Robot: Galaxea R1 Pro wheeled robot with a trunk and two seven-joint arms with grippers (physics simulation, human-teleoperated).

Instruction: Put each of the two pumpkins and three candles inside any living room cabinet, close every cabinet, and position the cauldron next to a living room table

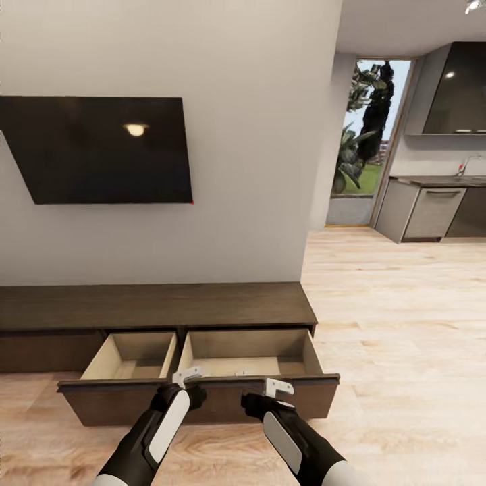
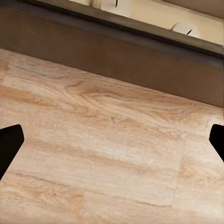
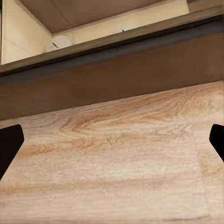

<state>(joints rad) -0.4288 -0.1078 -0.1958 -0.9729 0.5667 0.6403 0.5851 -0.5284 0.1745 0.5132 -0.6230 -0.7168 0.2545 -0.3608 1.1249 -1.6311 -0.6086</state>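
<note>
The cabinet [image 1: 155,305] stands against the wall with two drawers pulled out side by side. The left drawer [image 1: 131,354] and the right drawer [image 1: 250,351] show pale beige insides. Two whitish stubby shapes that look like candles [image 3: 58,43] [image 2: 185,28] lie just behind the right drawer's front. My left gripper [image 1: 187,376] [image 2: 112,144] and right gripper [image 1: 279,387] [image 3: 112,144] hover open just in front of that drawer's front panel [image 1: 270,398], holding nothing. Pumpkins, cauldron and table are out of view.
A black TV [image 1: 101,148] hangs on the wall above the cabinet. Wooden floor [image 1: 405,337] stretches to the right toward a kitchen counter [image 1: 432,202] and a glass door [image 1: 368,148]. The pulled-out drawer fronts jut into the floor space before me.
</note>
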